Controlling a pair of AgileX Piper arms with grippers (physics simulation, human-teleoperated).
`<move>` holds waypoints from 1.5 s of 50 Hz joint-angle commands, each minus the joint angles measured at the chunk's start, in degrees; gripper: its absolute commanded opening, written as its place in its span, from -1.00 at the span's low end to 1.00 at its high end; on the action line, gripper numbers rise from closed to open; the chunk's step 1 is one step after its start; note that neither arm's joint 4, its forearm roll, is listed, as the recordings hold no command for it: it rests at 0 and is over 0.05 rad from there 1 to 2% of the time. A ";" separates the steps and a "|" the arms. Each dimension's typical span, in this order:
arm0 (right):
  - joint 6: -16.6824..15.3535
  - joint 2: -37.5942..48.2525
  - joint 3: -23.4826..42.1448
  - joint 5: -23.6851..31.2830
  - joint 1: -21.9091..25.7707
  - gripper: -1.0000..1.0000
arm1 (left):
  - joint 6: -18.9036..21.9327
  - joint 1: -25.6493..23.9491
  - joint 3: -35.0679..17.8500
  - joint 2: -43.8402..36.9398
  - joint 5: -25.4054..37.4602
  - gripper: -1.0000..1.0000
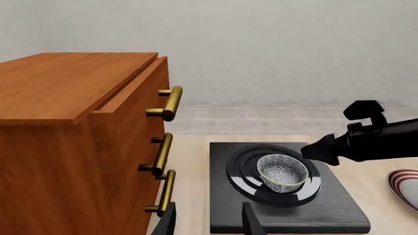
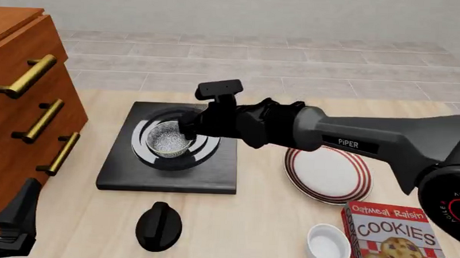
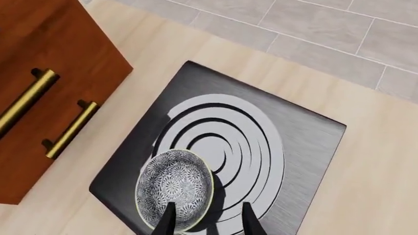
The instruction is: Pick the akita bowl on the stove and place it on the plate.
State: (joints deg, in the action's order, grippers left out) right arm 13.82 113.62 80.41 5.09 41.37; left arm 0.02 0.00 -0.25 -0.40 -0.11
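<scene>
Front view: bowl [image 2: 170, 139] sat on stove [image 2: 213, 174] burner, plate [image 2: 326, 172] at stove's 3 o'clock. Right gripper [image 3: 205, 215] hovered at bowl rim, jaws narrowly parted, holding nothing. Left gripper [image 1: 209, 220] idle, parted. Advice: straddle thin rim wall, descend, close gently. Bowl deep, round, speckled; stove flat, matte black.

Wall [image 1: 281, 44]: plain pale grey, facing you.
Floor [image 2: 294, 62]: grey tiles beyond the desk's far edge.
Desk [image 2: 265, 222]: light wood, evenly lit.
Cabinet [image 2: 17, 98]: reddish wood on your left, three brass handles [image 2: 25, 76].
</scene>
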 commanded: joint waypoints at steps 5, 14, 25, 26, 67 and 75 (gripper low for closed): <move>0.03 2.59 1.47 0.61 0.51 1.00 | -0.02 -0.01 0.00 -0.01 0.00 1.00; -0.29 4.75 2.51 0.87 0.41 1.00 | 0.04 0.00 0.00 0.02 0.00 1.00; -0.65 7.91 4.19 0.91 0.02 1.00 | 0.03 -0.10 -0.01 -0.22 -0.19 1.00; -0.64 8.28 4.37 0.90 0.10 1.00 | 0.02 -0.10 -0.01 -0.18 -0.15 1.00; -0.26 12.79 6.80 1.27 1.26 1.00 | 0.03 -0.11 0.12 -1.13 -1.25 1.00; -0.35 11.43 5.57 0.52 1.69 -1.00 | 0.02 -0.12 0.14 -1.11 -1.25 1.00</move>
State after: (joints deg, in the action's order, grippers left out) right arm 13.38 125.18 86.91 5.98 43.00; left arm 0.04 -0.11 -0.13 -1.55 -1.36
